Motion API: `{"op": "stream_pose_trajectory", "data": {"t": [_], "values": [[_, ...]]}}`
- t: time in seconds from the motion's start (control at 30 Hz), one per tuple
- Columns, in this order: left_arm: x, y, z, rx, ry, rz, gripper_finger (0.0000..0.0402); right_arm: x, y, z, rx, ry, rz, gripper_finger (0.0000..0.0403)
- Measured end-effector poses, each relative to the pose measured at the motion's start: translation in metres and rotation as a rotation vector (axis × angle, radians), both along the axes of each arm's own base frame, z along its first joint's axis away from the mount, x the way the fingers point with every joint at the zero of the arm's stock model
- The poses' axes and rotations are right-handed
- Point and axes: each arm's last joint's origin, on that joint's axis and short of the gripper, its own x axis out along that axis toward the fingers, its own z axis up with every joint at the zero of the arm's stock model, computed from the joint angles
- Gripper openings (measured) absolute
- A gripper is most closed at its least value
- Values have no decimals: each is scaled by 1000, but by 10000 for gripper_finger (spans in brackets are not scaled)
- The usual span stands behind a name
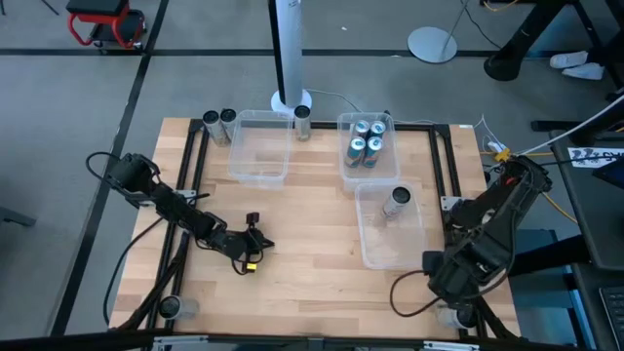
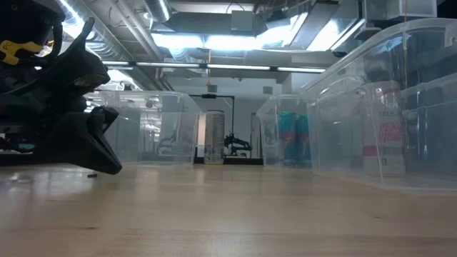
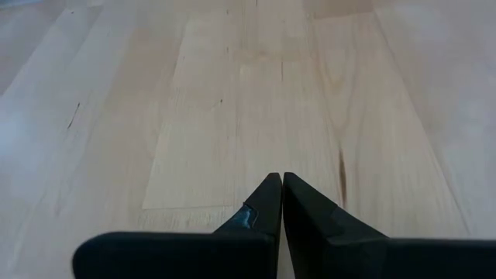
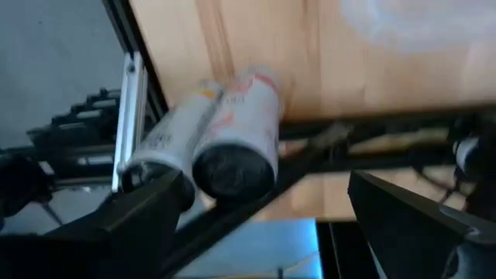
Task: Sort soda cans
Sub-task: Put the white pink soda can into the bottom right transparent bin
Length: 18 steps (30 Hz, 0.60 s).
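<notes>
Two white cans point(image 4: 232, 139) with dark round ends lie side by side close before the right gripper point(image 4: 271, 225), its dark angular fingers spread wide and holding nothing, at the table's near right corner. Four blue-and-silver cans point(image 1: 367, 140) stand packed in one clear plastic bin point(image 1: 343, 175), one silver can point(image 1: 396, 203) stands in a second bin point(image 1: 385, 255), a third bin point(image 1: 258, 166) shows none, and three cans stand loose along the far edge: two dark point(image 1: 219, 125), one grey point(image 1: 302, 122). On the smooth pale wood table point(image 1: 322, 273) the left gripper point(image 3: 277, 190) rests low at mid-left, wedge-shaped fingers pinched together on nothing.
</notes>
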Motion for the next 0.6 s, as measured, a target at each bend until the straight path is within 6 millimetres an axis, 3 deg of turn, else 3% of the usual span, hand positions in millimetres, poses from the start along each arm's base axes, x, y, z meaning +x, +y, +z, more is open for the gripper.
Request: {"op": "stream_pose_trajectory", "data": {"t": [0.13,0.33,0.6], "values": [[0,0,0,8,1,-6,8,-3,3,0,5,31,-48,363],[0,0,0,10,0,-7,8,1,3,-4,-41,-67,-34,363],[0,0,0,37,3,-26,8,3,10,-20,55,-13,7,363]]}}
